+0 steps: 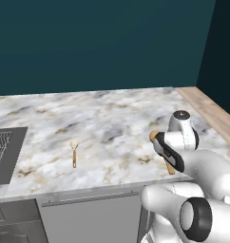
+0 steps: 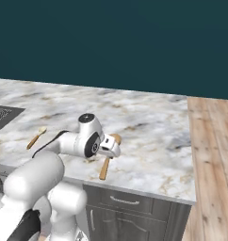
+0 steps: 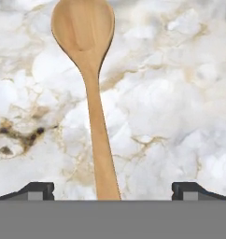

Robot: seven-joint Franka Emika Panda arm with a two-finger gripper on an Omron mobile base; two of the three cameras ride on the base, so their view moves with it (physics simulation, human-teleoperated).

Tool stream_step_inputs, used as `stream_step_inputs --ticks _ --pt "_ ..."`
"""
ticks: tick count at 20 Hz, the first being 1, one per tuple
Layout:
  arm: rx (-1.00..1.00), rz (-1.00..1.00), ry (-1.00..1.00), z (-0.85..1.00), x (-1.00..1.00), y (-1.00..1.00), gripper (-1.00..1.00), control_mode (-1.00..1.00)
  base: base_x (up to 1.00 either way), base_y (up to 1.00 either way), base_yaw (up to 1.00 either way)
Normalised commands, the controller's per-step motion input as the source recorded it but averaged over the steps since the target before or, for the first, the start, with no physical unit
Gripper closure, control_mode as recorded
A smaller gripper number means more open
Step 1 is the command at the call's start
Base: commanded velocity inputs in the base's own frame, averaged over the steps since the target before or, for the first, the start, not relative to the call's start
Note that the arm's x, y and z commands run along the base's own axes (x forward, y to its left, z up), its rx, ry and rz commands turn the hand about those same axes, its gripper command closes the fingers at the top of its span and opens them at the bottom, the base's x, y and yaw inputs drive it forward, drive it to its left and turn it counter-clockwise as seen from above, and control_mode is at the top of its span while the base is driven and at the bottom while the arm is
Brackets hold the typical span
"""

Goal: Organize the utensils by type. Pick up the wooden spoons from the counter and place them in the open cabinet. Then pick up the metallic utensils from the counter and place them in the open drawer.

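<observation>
glossy white rounded arm (image 1: pixel 202 166) segments with black joint bands, a grey-capped wrist, small dark fingers (image 3: pixel 38 190).

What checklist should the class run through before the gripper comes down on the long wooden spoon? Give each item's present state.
1. Gripper open: ok, the two tips stand wide apart.
2. Long wooden spoon centred between the tips: ok, its handle runs down the middle of the hand view.
3. Spoon lying free on the counter: ok, nothing touches it.
4. Gripper holding nothing: ok.
5. Shorter cream-headed spoon out of the way: ok, it lies well apart, toward the dark rack.
6. Height of the tips above the handle: cannot tell.
</observation>
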Motion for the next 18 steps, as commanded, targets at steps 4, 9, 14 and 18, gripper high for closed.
stream_step_inputs --ticks 4,9,14,18 --pt "0.00 0.00 0.00 -0.47 0.33 -0.08 -1.00 -1.00 0.00 0.00 0.00" --pt "0.00 0.00 0.00 -0.33 0.41 0.00 -1.00 -1.00 0.00 0.00 0.00" --pt "0.00 0.00 0.00 -0.28 0.39 0.00 -1.00 -1.00 0.00 0.00 0.00" --pt "0.00 0.00 0.04 -0.26 0.46 0.00 -1.00 -1.00 0.00 0.00 0.00"
